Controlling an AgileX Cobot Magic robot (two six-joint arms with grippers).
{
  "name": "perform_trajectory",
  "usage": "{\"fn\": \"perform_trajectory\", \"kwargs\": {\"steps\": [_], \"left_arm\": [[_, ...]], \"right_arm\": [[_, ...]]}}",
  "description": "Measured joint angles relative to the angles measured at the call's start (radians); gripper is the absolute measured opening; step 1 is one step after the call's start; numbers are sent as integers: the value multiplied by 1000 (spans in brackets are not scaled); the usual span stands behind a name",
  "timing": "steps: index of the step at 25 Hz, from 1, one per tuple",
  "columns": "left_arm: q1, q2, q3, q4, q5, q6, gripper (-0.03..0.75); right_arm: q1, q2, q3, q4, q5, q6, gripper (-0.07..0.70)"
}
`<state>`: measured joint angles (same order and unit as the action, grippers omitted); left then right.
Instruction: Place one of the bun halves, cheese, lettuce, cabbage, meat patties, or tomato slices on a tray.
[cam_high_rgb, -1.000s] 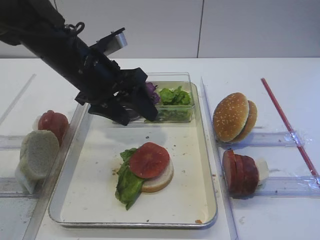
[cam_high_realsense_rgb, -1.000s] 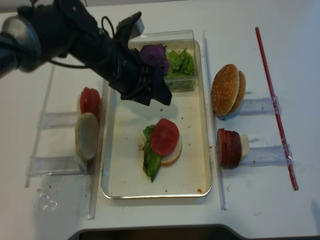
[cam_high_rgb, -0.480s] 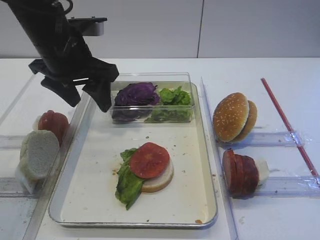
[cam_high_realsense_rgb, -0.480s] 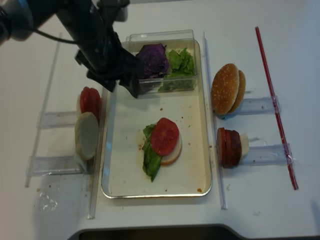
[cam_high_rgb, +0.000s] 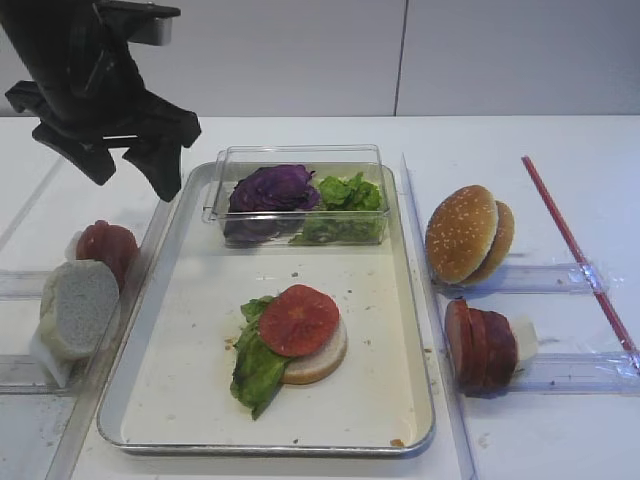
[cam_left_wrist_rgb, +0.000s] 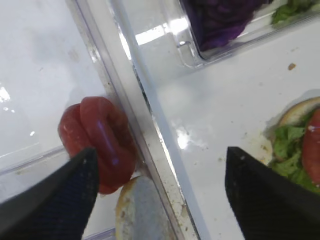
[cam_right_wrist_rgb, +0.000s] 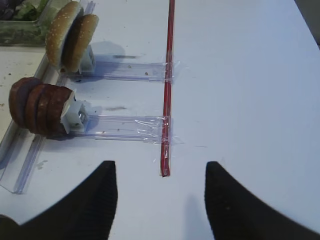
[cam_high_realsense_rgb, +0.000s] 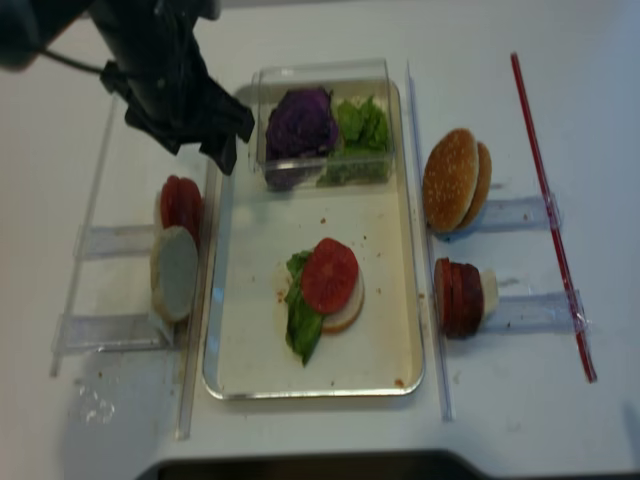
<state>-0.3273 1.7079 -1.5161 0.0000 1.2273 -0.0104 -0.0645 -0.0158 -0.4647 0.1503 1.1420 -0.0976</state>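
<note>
1. While it hangs over the far-left corner of the tray (cam_high_rgb: 415, 330), the left gripper (cam_high_rgb: 128, 165) has its jaws spread wide with nothing between them.
2. In its wrist view, the upright tomato slices (cam_left_wrist_rgb: 100, 142) stand just left of the tray rim, with a pale bun half (cam_left_wrist_rgb: 140, 212) right in front of them.
3. The right gripper (cam_right_wrist_rgb: 160, 200) is off to the right of the tray above bare counter (cam_right_wrist_rgb: 250, 90), jaws wide apart and empty.
4. On the tray, toward its near half, a stack lies: a bun half (cam_high_rgb: 322, 360) at the bottom, a lettuce leaf (cam_high_rgb: 255, 365) spilling out to its left, and one tomato slice (cam_high_rgb: 298, 320) on top.
5. At the tray's far end sits a clear box (cam_high_rgb: 300, 160) holding purple cabbage (cam_high_rgb: 272, 187) on the left and more green leaves (cam_high_rgb: 348, 192) on the right.
6. Right of the tray, sesame bun halves (cam_high_rgb: 468, 233) stand on edge in a clear holder (cam_high_rgb: 550, 275).
7. Nearer than those, still right of the tray, the meat patties (cam_high_rgb: 480, 345) stand on edge in a second holder, with a pale piece pressed against their right side.
8. A red stick (cam_high_rgb: 575, 255) lies on the counter farther right of the tray, across both holders.
</note>
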Motion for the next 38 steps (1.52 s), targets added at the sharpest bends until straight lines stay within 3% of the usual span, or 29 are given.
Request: {"fn": "perform_trajectory", "kwargs": {"steps": [10, 18, 29, 38], "left_arm": [[142, -114, 9, -12, 6, 0, 485], [260, -267, 162, 7, 8, 10, 485], [263, -569, 447, -29, 11, 26, 485], [263, -920, 702, -35, 9, 45, 486]], "right_arm": [[0, 0, 0, 0, -2, 0, 415], [0, 0, 0, 0, -2, 0, 415], [0, 0, 0, 0, -2, 0, 415], [0, 0, 0, 0, -2, 0, 415]]}}
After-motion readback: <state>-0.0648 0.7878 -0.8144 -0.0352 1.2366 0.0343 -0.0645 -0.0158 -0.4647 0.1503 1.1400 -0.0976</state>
